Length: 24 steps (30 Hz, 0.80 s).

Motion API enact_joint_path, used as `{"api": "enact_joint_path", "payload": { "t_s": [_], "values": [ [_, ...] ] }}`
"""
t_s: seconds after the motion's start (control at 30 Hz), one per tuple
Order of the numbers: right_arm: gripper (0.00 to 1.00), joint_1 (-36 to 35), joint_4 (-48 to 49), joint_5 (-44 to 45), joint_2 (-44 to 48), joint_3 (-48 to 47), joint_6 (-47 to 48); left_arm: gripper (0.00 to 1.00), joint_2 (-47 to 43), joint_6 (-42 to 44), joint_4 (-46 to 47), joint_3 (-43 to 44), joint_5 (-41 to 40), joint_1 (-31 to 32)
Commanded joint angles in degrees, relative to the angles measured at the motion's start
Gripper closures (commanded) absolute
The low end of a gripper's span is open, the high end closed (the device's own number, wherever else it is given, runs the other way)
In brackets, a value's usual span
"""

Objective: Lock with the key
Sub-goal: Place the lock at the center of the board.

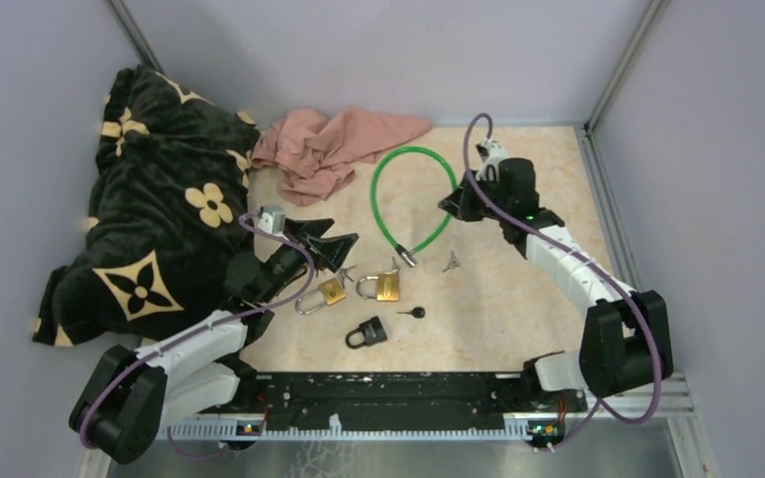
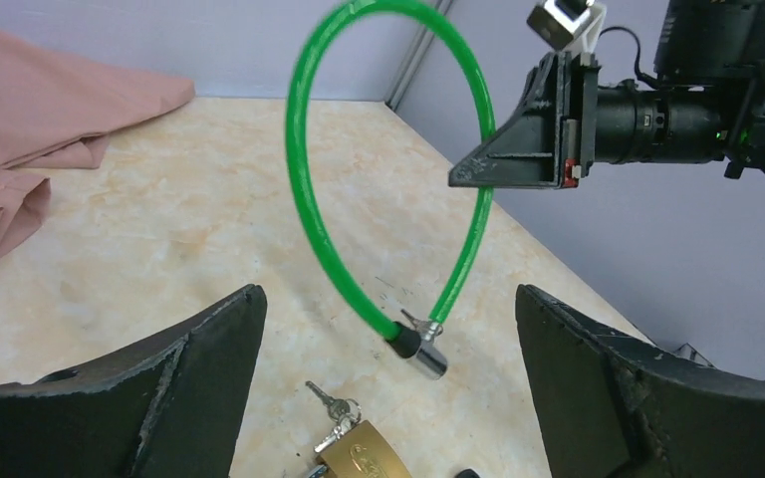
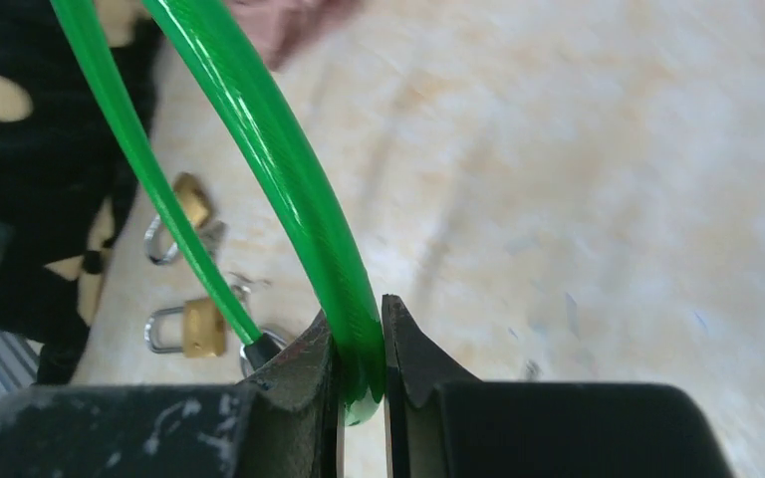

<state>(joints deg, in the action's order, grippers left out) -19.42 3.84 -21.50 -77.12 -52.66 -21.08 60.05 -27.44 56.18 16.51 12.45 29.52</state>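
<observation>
A green cable lock [image 1: 413,189] is held as a loop above the beige table, its black and silver lock end [image 1: 405,256] hanging above the surface with a small key at it. My right gripper [image 1: 455,204] is shut on the cable's right side and holds the loop up; the right wrist view shows the cable [image 3: 279,169] pinched between the fingers of that gripper [image 3: 359,309]. My left gripper [image 1: 334,249] is open and empty, left of the lock end. In the left wrist view the lock end [image 2: 423,357] lies between the spread fingers of the left gripper [image 2: 388,291].
Two brass padlocks [image 1: 324,294] [image 1: 381,287] with keys lie just in front of the left gripper. A black padlock [image 1: 367,334], a black-headed key [image 1: 413,313] and silver keys [image 1: 450,262] lie nearby. A dark flowered blanket [image 1: 149,219] fills the left; a pink cloth [image 1: 329,144] lies at the back.
</observation>
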Motion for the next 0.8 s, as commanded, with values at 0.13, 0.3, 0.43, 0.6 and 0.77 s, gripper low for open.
{"api": "enact_joint_path", "payload": {
  "t_s": [0.13,0.3,0.43,0.6,0.77],
  "values": [
    [1.0,16.4,-28.7,-9.7,-3.0,-1.3,7.9,0.02,-1.6,0.0,2.9,-2.1,-1.8,0.3],
    [0.77,18.2,-28.6,-6.2,-9.4,-0.6,8.9,0.01,-2.3,0.0,1.3,-2.3,-4.8,0.4],
    [0.02,18.2,-31.5,0.3,-12.1,-5.4,9.7,0.01,-3.1,0.6,0.9,-2.4,-5.8,0.4],
    [0.02,18.2,-35.6,21.7,-7.5,-10.9,8.8,0.01,-3.8,2.7,1.3,-3.5,-9.9,0.4],
    [0.02,18.2,-25.6,31.4,4.4,-2.1,4.5,0.01,-4.9,11.6,2.4,-3.8,-14.0,0.2]
  ]
}}
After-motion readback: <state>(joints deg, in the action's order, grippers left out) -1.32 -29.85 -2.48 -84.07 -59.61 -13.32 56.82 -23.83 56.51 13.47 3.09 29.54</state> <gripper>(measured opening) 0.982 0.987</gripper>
